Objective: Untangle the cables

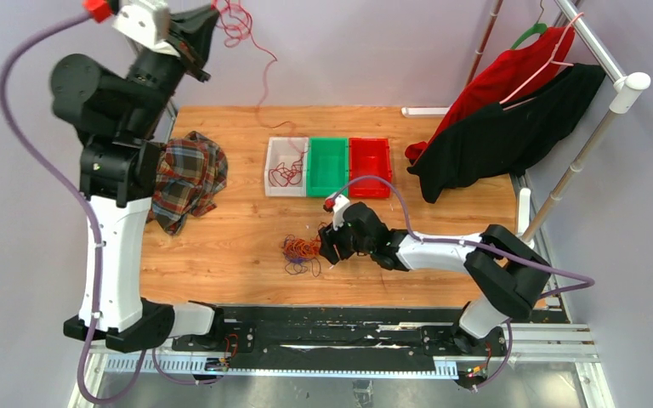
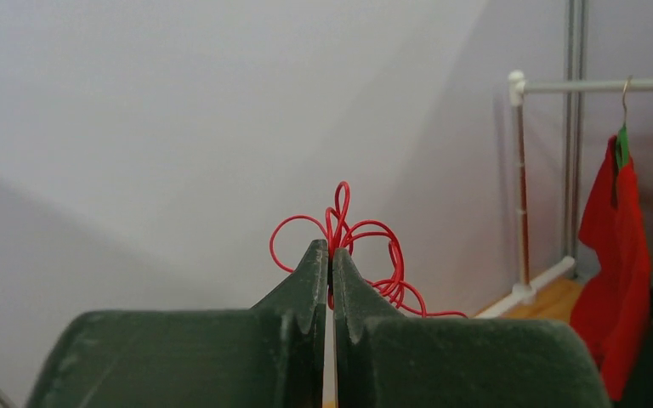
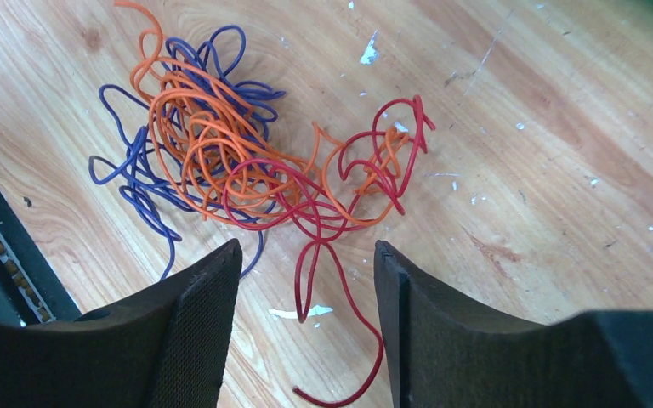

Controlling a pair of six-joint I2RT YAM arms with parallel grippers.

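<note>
my left gripper (image 2: pixel 332 259) is raised, jaws closed tight on a red cable (image 2: pixel 366 229). my right gripper (image 3: pixel 306 263) stands wide, low over the tangled cables (image 3: pixel 221 161) on the table (image 3: pixel 544 127), one red loop between its fingers.

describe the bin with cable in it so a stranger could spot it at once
On the wooden table, three bins sit in a row near the far edge. It is the leftmost, the white bin beside the green bin. Only it holds loops of red cable.
</note>
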